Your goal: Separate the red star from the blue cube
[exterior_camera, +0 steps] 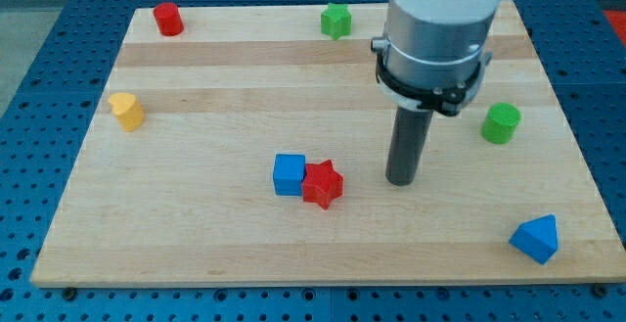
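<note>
The red star [323,184] lies near the middle of the wooden board, touching the right side of the blue cube [289,174]. My tip [400,179] rests on the board to the right of the red star, with a gap of bare wood between them. The rod hangs from the arm's grey cylinder above.
A red cylinder [168,19] sits at the top left, a green star [335,20] at the top middle, a yellow block [126,111] at the left, a green cylinder [501,123] at the right, and a blue triangular block [536,238] at the bottom right. The board [196,253] lies on a blue perforated table.
</note>
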### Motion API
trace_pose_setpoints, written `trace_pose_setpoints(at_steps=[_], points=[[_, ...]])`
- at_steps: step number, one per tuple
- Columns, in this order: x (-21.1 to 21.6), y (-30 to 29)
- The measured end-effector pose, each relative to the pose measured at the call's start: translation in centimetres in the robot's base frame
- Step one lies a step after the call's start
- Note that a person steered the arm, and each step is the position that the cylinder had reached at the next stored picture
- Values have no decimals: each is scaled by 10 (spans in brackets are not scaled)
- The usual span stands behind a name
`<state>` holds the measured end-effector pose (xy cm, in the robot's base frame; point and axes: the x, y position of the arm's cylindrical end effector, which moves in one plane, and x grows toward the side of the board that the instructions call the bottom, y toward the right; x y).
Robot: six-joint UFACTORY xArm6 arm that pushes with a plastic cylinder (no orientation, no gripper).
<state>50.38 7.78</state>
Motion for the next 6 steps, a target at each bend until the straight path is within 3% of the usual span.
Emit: trace_pose_setpoints(at_steps=[2, 4, 6], points=[[5, -68], [48, -89], [51, -144]])
